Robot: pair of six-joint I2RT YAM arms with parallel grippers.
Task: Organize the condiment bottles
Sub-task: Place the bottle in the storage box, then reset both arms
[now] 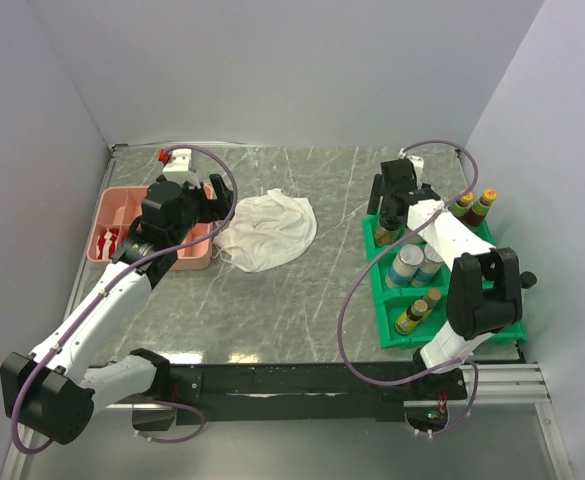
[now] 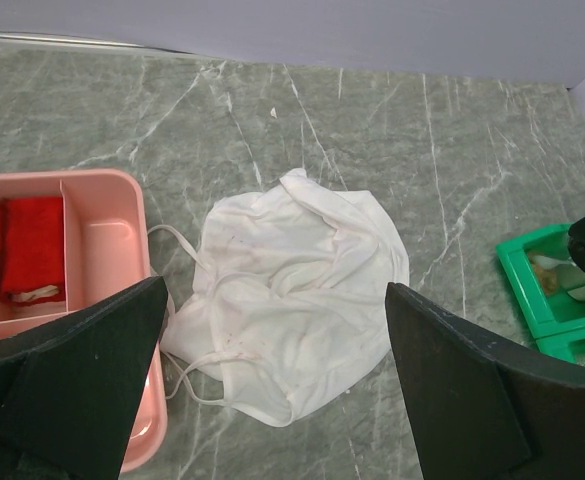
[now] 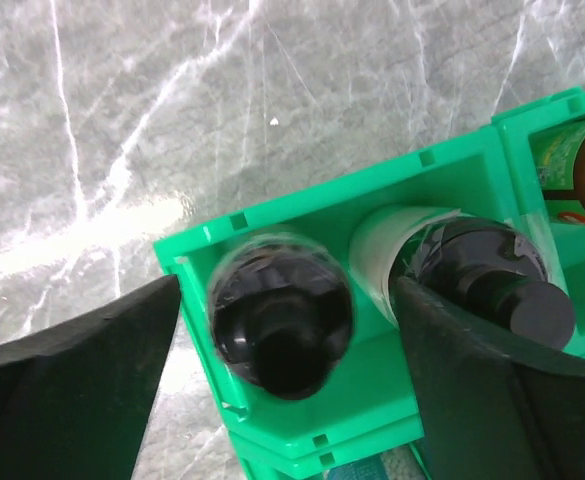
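Observation:
Several condiment bottles stand in the green tray (image 1: 387, 335) at the right: two amber ones with yellow caps (image 1: 472, 205), two silver-capped jars (image 1: 417, 265), and two small ones nearer (image 1: 420, 310). My right gripper (image 1: 387, 205) is open above the tray's far left corner. In the right wrist view its jaws (image 3: 287, 330) straddle a dark, black-capped bottle (image 3: 282, 320) standing in the corner compartment, without touching it. A second black-capped bottle with a white label (image 3: 492, 280) stands beside it. My left gripper (image 1: 215, 203) (image 2: 272, 400) is open and empty above the white cloth's left edge.
The crumpled white cloth (image 1: 267, 230) (image 2: 292, 290) lies at mid-table. A pink compartment tray (image 1: 122, 205) (image 2: 112, 240) at the left holds red items (image 2: 22, 245). Walls close the left, back and right.

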